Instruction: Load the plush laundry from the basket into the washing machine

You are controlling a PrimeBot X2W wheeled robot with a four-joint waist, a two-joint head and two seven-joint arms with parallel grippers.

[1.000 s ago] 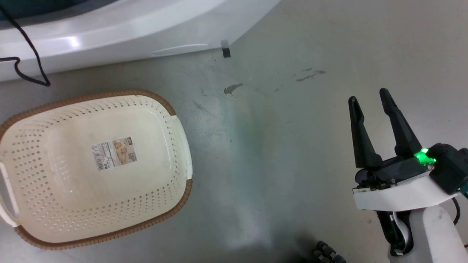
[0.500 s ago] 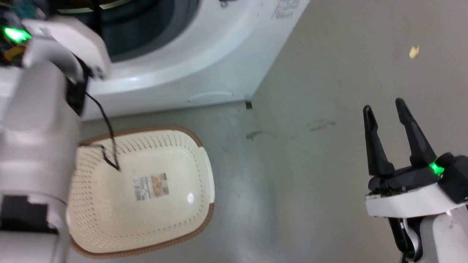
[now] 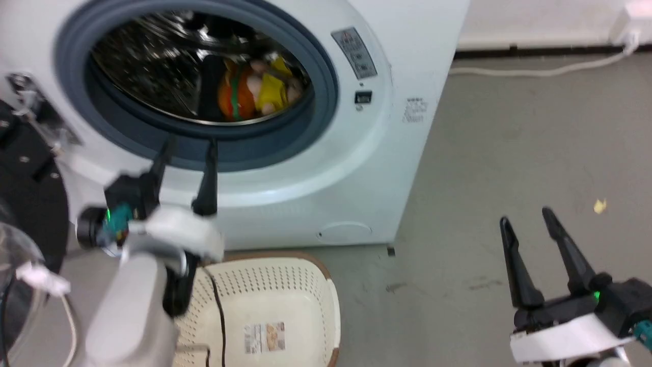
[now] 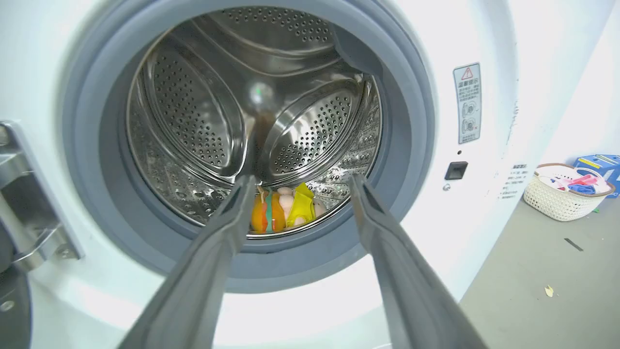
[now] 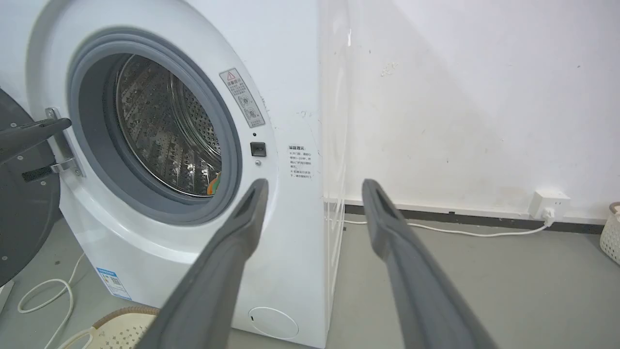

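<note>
The plush laundry [image 3: 254, 94] lies inside the steel drum of the washing machine [image 3: 407, 61], its orange burger part and yellow clothing low in the drum [image 4: 286, 213]. My left gripper [image 3: 186, 145] is open and empty, just outside the grey rubber ring, its fingers pointing at the opening [image 4: 301, 178]. Below it on the floor stands the cream basket [image 3: 300, 290] with nothing in it but its printed label. My right gripper [image 3: 526, 216] hangs open over the floor to the machine's right [image 5: 315, 182]. An orange sliver of the plush [image 5: 213, 184] peeks past the ring.
The washer's black-framed door [image 3: 25, 204] stands open at the left. A white cable [image 3: 535, 71] runs along the wall to a socket [image 5: 550, 203]. Another basket with clothes [image 4: 566, 191] and a blue box [image 4: 600, 162] sit farther right. A yellow scrap [image 3: 600, 206] lies on the grey floor.
The head camera has tilted up from the basket and floor to the washer's opening. My left arm has come into view, its fingers now open before the drum. The right gripper stays open.
</note>
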